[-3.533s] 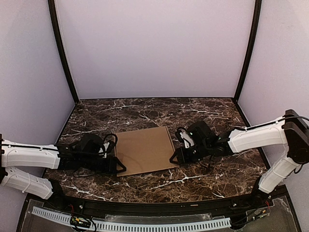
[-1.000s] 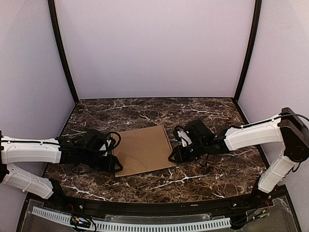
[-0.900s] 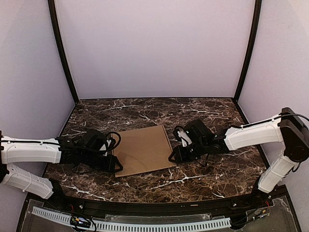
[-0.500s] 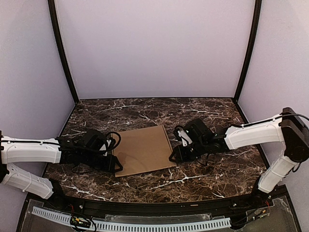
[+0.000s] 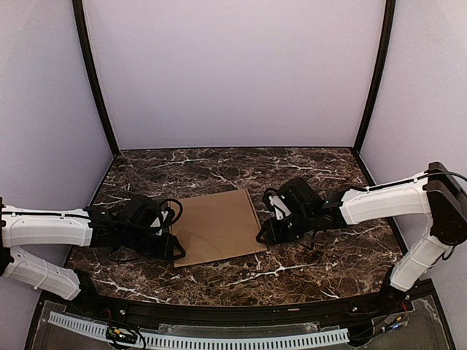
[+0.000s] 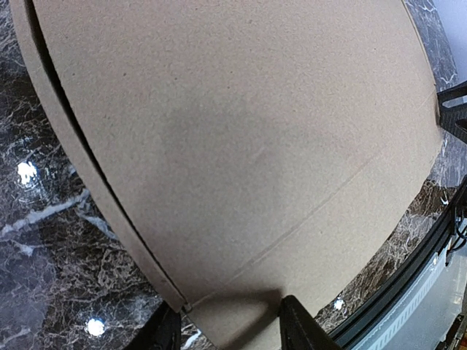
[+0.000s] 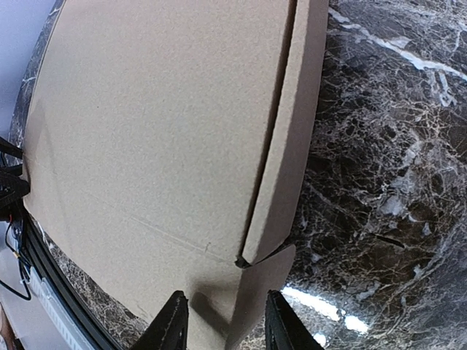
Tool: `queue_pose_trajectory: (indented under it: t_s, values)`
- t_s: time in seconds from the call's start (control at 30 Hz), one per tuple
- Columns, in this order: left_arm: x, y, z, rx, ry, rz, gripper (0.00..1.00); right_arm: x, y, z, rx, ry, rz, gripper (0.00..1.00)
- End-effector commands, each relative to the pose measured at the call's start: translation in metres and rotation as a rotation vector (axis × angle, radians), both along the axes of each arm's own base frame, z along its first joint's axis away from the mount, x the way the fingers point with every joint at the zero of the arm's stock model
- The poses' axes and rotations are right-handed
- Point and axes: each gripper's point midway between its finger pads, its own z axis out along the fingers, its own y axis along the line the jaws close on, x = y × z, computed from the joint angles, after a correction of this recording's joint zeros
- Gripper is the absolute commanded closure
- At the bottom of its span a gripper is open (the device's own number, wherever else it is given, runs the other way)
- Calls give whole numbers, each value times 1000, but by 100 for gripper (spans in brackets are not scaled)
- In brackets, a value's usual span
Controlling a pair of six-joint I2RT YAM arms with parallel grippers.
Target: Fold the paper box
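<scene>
Left gripper (image 6: 230,332) half-open, tips straddling the box's near-left corner flap, no clamp visible | right gripper (image 7: 228,328) half-open too, astride the near-right corner tab | paper box (image 5: 217,226) lying flat between both arms, mid-table | dark marble table (image 5: 306,171) running back to the pale wall (image 5: 233,73)
</scene>
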Motion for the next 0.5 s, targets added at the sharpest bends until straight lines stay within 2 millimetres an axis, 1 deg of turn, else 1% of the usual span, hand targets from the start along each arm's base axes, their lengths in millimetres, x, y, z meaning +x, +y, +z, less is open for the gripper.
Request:
queue_pose_trajectory:
  t_s: [0.0,0.17,0.33,0.47]
  values:
    - [0,5,0,26,-3,-4,54,3,8,5,17,-13,7,65]
    - [-1,5,-1,25,-1,-4,54,1,8,-2,17,2,8,65]
    - [0,5,0,24,-2,-3,55,1,10,-2,21,4,13,69]
    - [0,5,0,27,-2,-5,55,1,10,-2,21,4,13,70]
